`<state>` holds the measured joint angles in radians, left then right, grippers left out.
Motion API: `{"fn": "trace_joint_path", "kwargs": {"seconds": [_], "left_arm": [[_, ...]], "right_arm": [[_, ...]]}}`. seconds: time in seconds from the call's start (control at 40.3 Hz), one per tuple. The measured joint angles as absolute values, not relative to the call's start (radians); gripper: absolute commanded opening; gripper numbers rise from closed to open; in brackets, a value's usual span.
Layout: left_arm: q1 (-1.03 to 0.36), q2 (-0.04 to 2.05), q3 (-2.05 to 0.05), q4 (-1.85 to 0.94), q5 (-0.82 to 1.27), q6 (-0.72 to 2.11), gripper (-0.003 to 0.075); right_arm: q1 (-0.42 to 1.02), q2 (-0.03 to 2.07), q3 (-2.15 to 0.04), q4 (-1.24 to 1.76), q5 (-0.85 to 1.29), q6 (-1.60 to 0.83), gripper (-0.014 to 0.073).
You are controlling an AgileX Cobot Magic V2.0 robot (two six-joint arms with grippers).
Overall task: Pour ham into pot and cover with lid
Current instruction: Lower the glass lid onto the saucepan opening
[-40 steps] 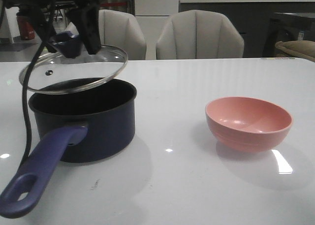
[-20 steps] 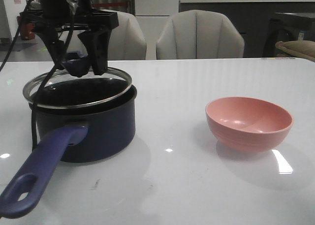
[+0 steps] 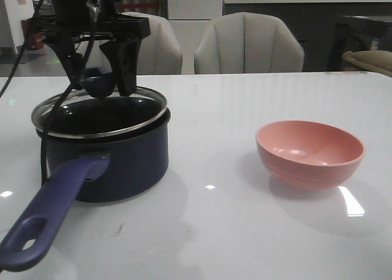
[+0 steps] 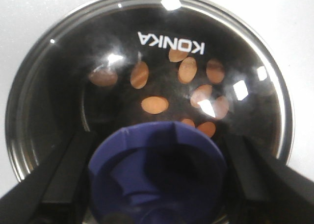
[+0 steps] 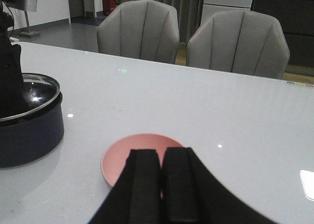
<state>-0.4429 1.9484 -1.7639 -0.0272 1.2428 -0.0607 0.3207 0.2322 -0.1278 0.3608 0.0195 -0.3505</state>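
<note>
The dark navy pot [image 3: 125,160] stands at the table's left, its long handle [image 3: 52,209] pointing toward me. The glass lid [image 3: 104,116] lies on the pot's rim, close to level. My left gripper [image 3: 101,88] is shut on the lid's dark-blue knob [image 4: 157,170], one finger against each side. Through the glass, several orange-pink ham slices [image 4: 155,104] lie on the pot's black bottom. My right gripper [image 5: 161,158] is shut on nothing, hovering just in front of the pink bowl [image 5: 120,158]; it is outside the front view.
The pink bowl [image 3: 309,151] stands to the right of the pot with nothing showing inside it. Two grey chairs [image 3: 248,44] stand behind the table's far edge. A black cable [image 3: 43,163] hangs from the left arm beside the pot.
The lid has come down from a tilted hover over the pot onto its rim, carried by the left gripper. The bowl has stayed put.
</note>
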Motion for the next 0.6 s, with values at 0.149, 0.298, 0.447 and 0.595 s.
{"fn": "trace_joint_path", "kwargs": {"seconds": [0.149, 0.298, 0.447, 0.595], "left_arm": [[-0.443, 1.948, -1.764, -0.027, 1.243, -0.061, 0.0372], [-0.443, 1.948, -1.764, -0.035, 1.239, -0.061, 0.0375], [-0.443, 1.953, -1.764, -0.041, 1.239, -0.061, 0.0376], [-0.444, 1.974, -1.768, -0.043, 1.239, -0.056, 0.0377]], "right_arm": [[0.321, 0.232, -0.128, 0.361, 0.020, -0.351, 0.0148], [0.321, 0.232, -0.128, 0.361, 0.020, -0.351, 0.0148], [0.321, 0.232, -0.128, 0.361, 0.020, -0.351, 0.0148], [0.321, 0.232, -0.128, 0.361, 0.020, -0.351, 0.0148]]}}
